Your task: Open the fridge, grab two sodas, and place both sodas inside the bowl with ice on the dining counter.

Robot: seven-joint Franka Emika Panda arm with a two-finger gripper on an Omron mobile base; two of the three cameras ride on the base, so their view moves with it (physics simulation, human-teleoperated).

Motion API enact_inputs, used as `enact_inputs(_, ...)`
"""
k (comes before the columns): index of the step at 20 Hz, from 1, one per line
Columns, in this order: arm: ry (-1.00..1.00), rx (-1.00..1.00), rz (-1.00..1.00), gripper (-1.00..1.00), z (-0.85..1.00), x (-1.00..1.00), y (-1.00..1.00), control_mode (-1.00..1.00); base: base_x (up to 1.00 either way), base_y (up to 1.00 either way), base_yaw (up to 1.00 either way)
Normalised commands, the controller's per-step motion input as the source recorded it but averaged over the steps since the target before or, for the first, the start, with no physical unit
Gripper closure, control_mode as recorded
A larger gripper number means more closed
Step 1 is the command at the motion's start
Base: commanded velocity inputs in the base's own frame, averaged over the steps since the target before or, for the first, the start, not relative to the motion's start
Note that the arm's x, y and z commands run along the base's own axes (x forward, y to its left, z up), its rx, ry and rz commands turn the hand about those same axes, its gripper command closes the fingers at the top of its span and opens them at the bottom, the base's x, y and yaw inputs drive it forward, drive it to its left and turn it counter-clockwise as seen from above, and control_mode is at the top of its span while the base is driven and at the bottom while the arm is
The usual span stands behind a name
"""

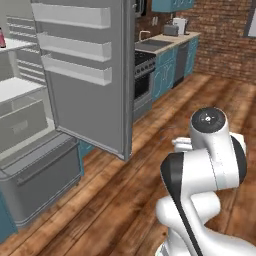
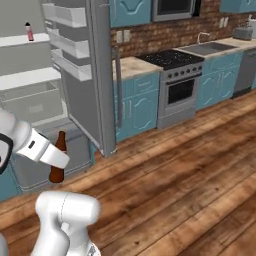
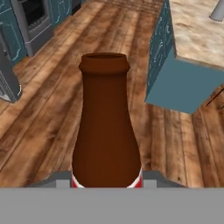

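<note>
The dark reddish-brown soda [image 3: 106, 131] stands upright in my gripper [image 3: 106, 178], which is shut on its lower body; its open brown neck points up the hand view. From the right base view the same soda [image 2: 58, 156] hangs beside my white hand, low in front of the fridge. The fridge [image 1: 85, 75] is open, its grey door [image 2: 97, 75] swung wide with white door shelves. The pink soda [image 2: 29, 31] stands on an upper white shelf inside, also at the left edge [image 1: 1, 39]. The bowl with ice is out of view.
The fridge's bottom drawer [image 1: 40, 175] is shut, low at the left. A stove [image 2: 175, 85] and teal cabinets [image 2: 220, 75] line the brick wall. A teal block with a beige top [image 3: 188, 57] stands close on the right of the hand view. Wooden floor [image 2: 190, 175] lies open ahead.
</note>
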Motion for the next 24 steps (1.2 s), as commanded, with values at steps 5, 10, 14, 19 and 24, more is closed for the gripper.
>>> enact_inputs(5,0.0,0.0,0.0,1.0,0.0,0.0,0.0,1.0,-0.04,-0.48,-0.47)
enact_inputs(10,0.0,0.0,0.0,1.0,0.0,0.0,0.0,1.0,0.0,-0.68,-0.4)
enact_inputs(14,0.0,0.0,0.0,1.0,0.0,0.0,0.0,1.0,-0.07,-0.98,-0.23)
enact_inputs(19,0.0,0.0,0.0,1.0,0.0,0.0,0.0,1.0,-0.21,-1.0,-0.17)
enact_inputs(24,0.0,0.0,0.0,1.0,0.0,0.0,0.0,1.0,-0.31,-1.0,-0.12)
